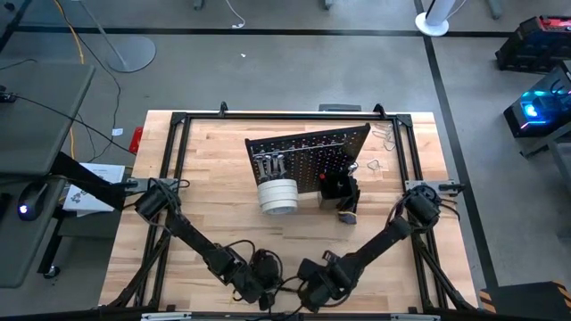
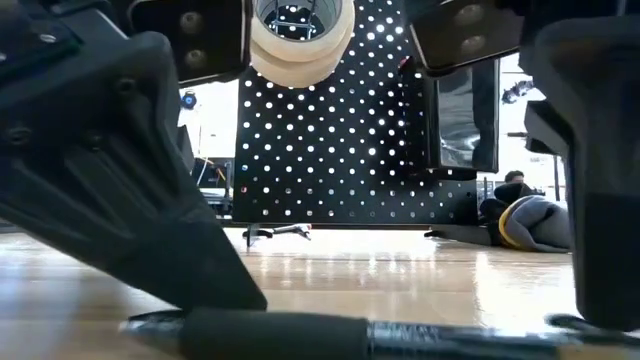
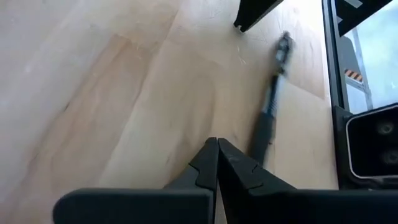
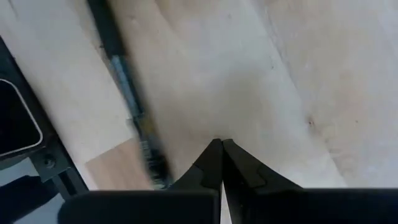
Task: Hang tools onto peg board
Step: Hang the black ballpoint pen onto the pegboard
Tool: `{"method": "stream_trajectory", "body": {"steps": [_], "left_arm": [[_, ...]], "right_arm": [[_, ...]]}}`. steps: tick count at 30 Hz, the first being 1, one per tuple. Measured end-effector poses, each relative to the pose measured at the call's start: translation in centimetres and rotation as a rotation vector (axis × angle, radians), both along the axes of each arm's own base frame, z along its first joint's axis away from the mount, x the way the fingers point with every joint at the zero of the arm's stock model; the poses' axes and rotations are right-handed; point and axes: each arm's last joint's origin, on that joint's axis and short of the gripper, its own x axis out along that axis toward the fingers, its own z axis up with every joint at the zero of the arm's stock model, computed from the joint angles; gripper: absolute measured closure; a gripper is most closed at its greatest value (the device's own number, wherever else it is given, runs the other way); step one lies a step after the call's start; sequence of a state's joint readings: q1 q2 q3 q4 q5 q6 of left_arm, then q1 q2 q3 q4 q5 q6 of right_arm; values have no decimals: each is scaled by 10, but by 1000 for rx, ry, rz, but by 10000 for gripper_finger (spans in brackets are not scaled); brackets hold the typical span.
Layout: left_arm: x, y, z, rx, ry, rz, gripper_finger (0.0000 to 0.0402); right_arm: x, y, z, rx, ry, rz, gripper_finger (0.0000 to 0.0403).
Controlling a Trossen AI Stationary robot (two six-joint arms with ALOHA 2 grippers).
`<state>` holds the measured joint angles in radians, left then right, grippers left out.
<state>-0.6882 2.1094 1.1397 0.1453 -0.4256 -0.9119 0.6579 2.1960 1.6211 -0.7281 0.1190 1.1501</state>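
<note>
My left hand (image 3: 217, 163) and my right hand (image 4: 222, 163) are both closed and hold nothing, low over the counter (image 1: 214, 201) (near edge). A dark pen (image 3: 269, 109) lies beside them, and tape rolls (image 1: 278, 196) hang on the peg board (image 1: 312, 147).

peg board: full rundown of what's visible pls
The peg board is a black rectangular panel dotted with rows of small holes, metal by the look of it. It stands roughly upright on the wooden table, toward the far side, turned slightly askew. White tape rolls hang at its left front, silver wrenches above them, a black bin at its right. Neither gripper touches it.
</note>
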Motion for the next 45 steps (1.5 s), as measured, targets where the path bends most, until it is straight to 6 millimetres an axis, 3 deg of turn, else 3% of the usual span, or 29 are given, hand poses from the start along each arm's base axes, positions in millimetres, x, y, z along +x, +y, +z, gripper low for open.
{"method": "stream_trajectory", "body": {"steps": [8, 12, 17, 21, 24, 28, 37, 40, 45], "left_arm": [[5, 7, 3, 35, -8, -21, 402], [1, 11, 15, 87, 16, -64, 402], [-15, 8, 31, 182, 68, -123, 402], [-24, 1, 28, 226, 79, -128, 401], [-23, -3, 23, 228, 56, -148, 402], [-16, 1, 22, 227, 40, -141, 401], [-6, 12, 23, 215, 30, -112, 402], [-4, 12, 24, 203, 17, -106, 401], [-5, 8, 17, 187, 20, -102, 402]], "right_arm": [[-2, -3, 0, -41, 4, -29, 403], [-3, -2, 15, -38, -53, -28, 403], [-18, 26, 37, 31, -171, 95, 403], [-31, 52, 42, 115, -250, 117, 403], [-36, 58, 39, 115, -240, 103, 394], [-31, 53, 34, 87, -234, 117, 343], [-17, 52, 6, 19, -246, 232, 165], [-15, 48, -6, -39, -218, 251, 139], [-12, 45, -21, -81, -184, 250, 134]]}}
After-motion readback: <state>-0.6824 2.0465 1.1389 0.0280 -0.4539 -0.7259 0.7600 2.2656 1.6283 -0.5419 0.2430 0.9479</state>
